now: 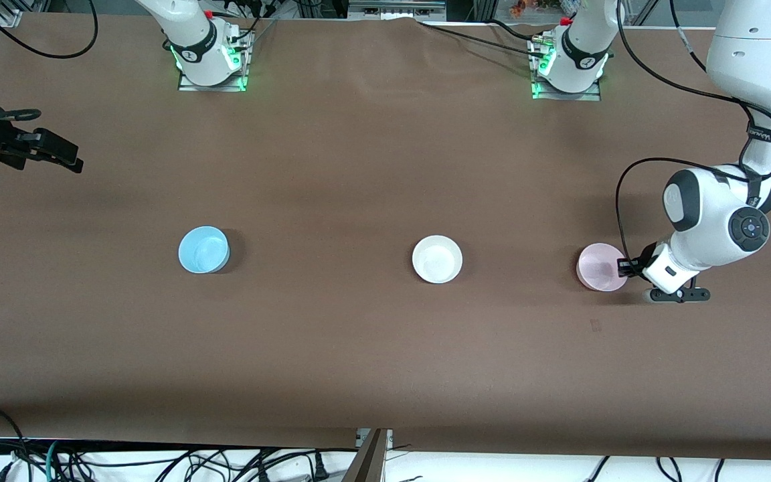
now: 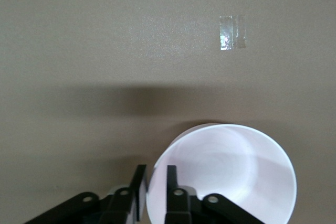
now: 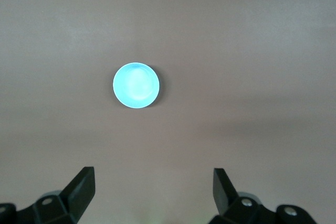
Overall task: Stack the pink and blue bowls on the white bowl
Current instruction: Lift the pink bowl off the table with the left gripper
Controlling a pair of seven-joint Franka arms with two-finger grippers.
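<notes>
On the worktop (image 1: 359,167): three bowls in a row, well apart.
Pink bowl (image 1: 600,268): toward the left arm's end.
Left gripper (image 2: 153,182): fingers pinching the pink bowl's rim, one inside, one outside.
White bowl (image 1: 437,259): in the middle.
Blue bowl (image 1: 203,250): toward the right arm's end.
Right gripper (image 3: 155,187): waits above the worktop, fingers spread wide, holding nothing.

Even overhead light, soft shadows

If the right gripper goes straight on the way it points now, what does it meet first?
The right gripper, fingers open, points down at the table. It would probably meet bare tabletop first; the blue bowl lies a little ahead of that line, though depth is hard to judge.
</notes>
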